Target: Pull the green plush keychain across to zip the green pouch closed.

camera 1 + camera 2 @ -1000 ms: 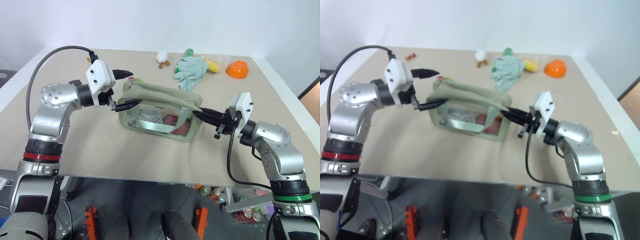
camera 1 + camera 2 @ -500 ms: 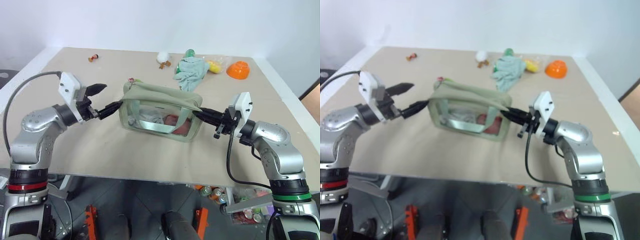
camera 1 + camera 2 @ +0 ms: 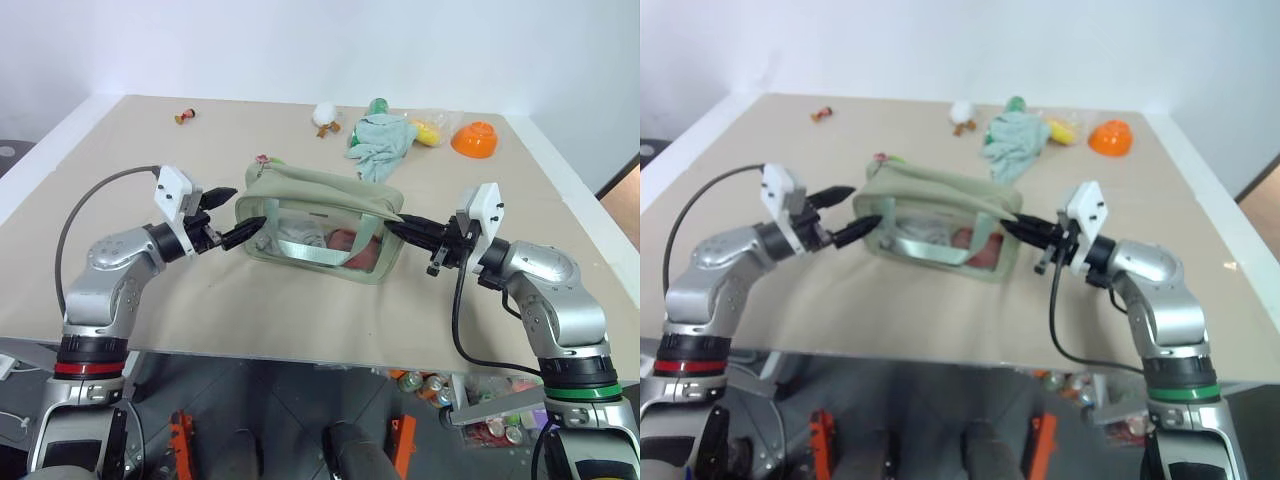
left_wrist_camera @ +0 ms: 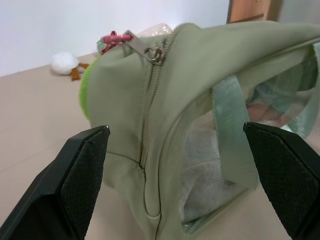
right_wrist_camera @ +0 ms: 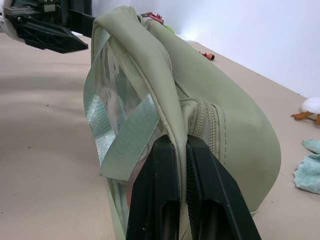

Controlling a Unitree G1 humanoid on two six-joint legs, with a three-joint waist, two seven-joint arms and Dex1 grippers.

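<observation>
Since a second ago, the left end effector (image 3: 232, 215) has dropped from the top of the green pouch (image 3: 320, 225) to its 9 o'clock end, fingers spread and holding nothing. At the pouch's 3 o'clock end, the right end effector (image 5: 181, 190) is pressed together, pinching the fabric edge. Mid-surface (image 3: 300, 310) sits the pouch, with the green plush keychain (image 4: 86, 87) at its left end by the zipper pull (image 4: 152, 50).

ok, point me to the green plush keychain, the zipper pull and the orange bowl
green plush keychain (image 4: 86, 92), left wrist view, fuzzy lime edge showing past the pouch end.
zipper pull (image 4: 147, 48), left wrist view, middle of the metal tab.
orange bowl (image 3: 475, 138), left eye view, its domed side.
</observation>
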